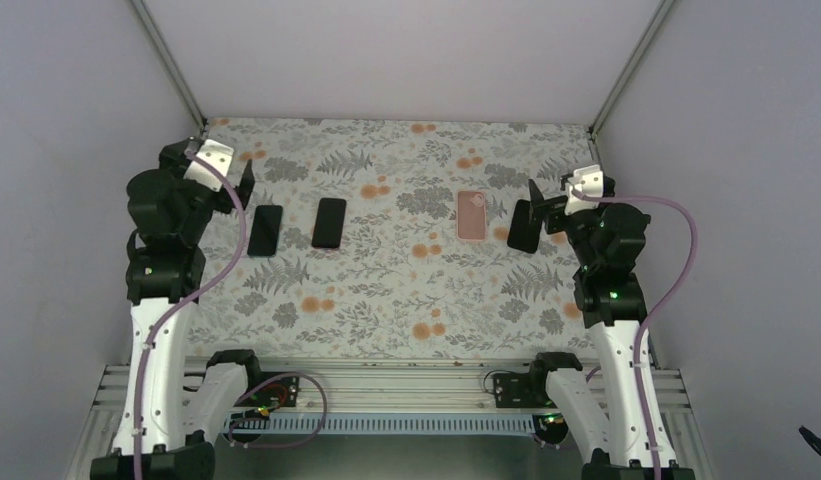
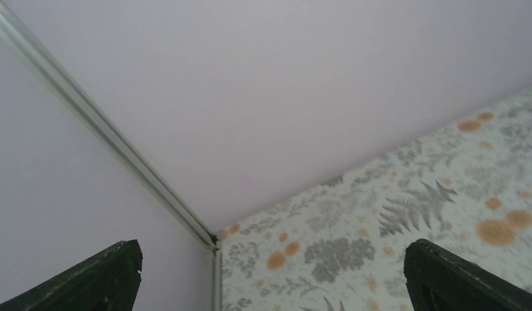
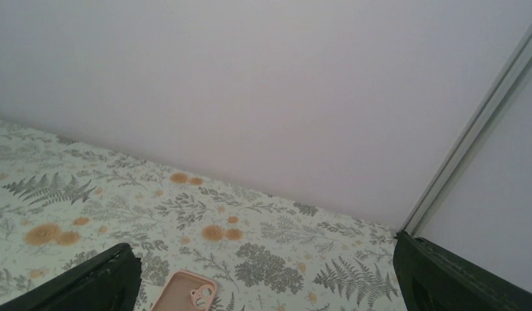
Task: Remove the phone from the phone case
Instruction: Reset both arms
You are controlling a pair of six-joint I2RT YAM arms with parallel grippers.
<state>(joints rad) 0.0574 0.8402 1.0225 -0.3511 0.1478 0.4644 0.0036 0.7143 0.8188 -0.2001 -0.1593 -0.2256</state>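
My left tool (image 1: 246, 190) and right tool (image 1: 526, 218) gape, empty. The case (image 1: 472, 216) lies back-up on the bench (image 1: 406, 300) just ahead of the right tool. I can't tell whether the phone is inside. I'd pin one edge and peel the other.

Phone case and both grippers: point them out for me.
phone case (image 1: 472, 215): top view, centre of its pink surface.
right gripper (image 3: 263, 241): right wrist view, midway between its open fingertips.
left gripper (image 2: 274, 243): left wrist view, midway between its open fingertips.
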